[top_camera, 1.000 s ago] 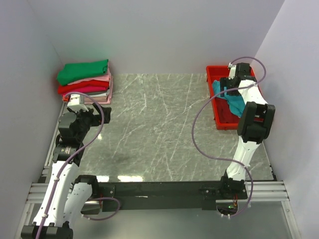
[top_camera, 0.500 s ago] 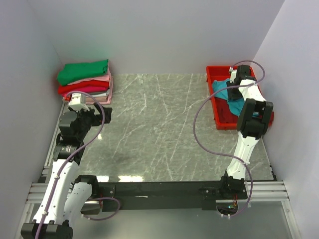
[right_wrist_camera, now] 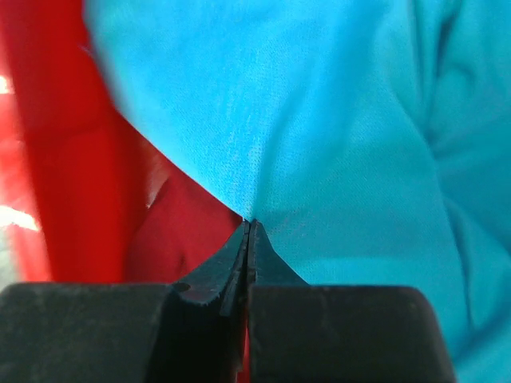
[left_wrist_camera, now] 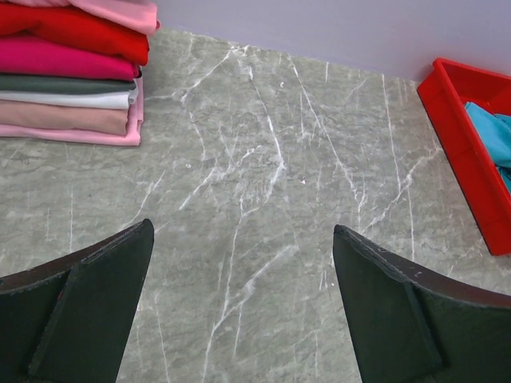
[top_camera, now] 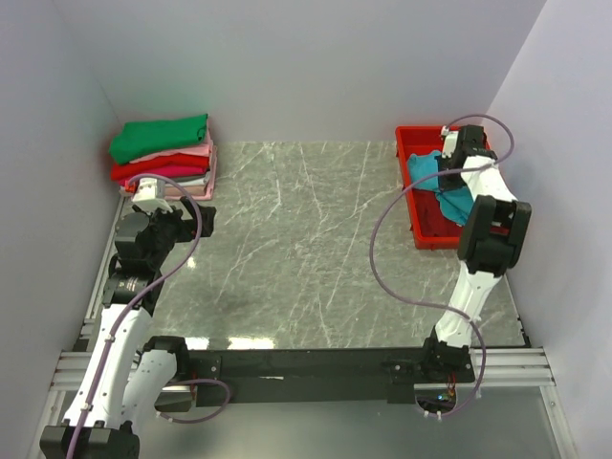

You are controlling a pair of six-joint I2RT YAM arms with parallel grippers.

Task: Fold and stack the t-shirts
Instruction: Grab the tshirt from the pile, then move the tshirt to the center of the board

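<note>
Clearly, the right jaws were clenched tight, their tips pinching a fold of the teal-blue t-shirt (right_wrist_camera: 335,144), whose cloth spread ahead of them and off to their right. Just left of the tips, under the cloth, showed the glossy inside of the red tray (right_wrist_camera: 56,159), in which the shirt lay crumpled. The left jaws stood wide apart, released and holding nothing, above the grey marbled tabletop (left_wrist_camera: 263,159). Well ahead of them and to their left sat the stack of folded t-shirts (left_wrist_camera: 72,80), with the green t-shirt (top_camera: 158,137) on top and pink and red layers below it. Far ahead to their right lay the tray with the teal-blue cloth inside.
</note>
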